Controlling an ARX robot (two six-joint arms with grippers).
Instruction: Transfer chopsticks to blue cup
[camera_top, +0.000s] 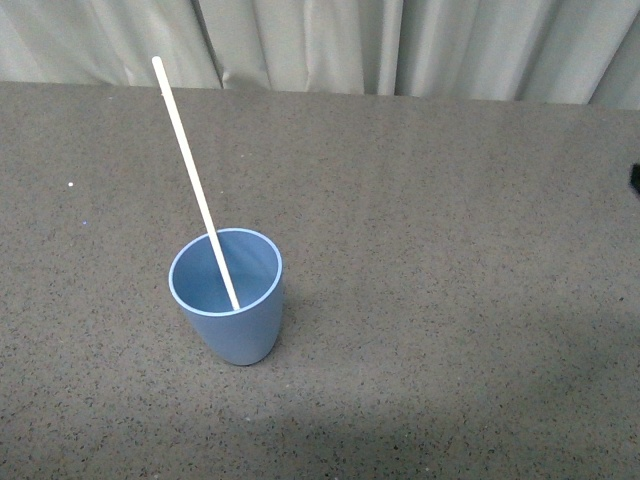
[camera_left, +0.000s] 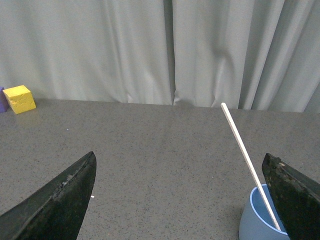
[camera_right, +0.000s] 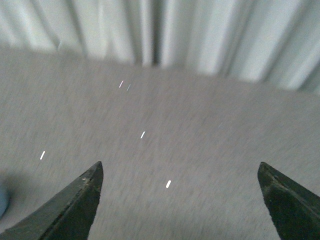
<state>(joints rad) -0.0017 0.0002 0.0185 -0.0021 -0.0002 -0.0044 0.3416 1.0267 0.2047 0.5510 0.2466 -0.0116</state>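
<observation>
1. The chopstick (camera_top: 195, 180) stands tilted inside the blue cup (camera_top: 240, 335) on the table (camera_top: 450, 300).
2. Left gripper (camera_left: 179, 156) and right gripper (camera_right: 179, 164): fingers spread wide, empty.
3. Likely light, stiff, slippery; mid-shaft suits pinching.

readable text: none | labels, brands, numbers, signs: none | blue cup (camera_top: 235, 320) wall: plain | yellow block (camera_left: 19, 99) faces: plain
</observation>
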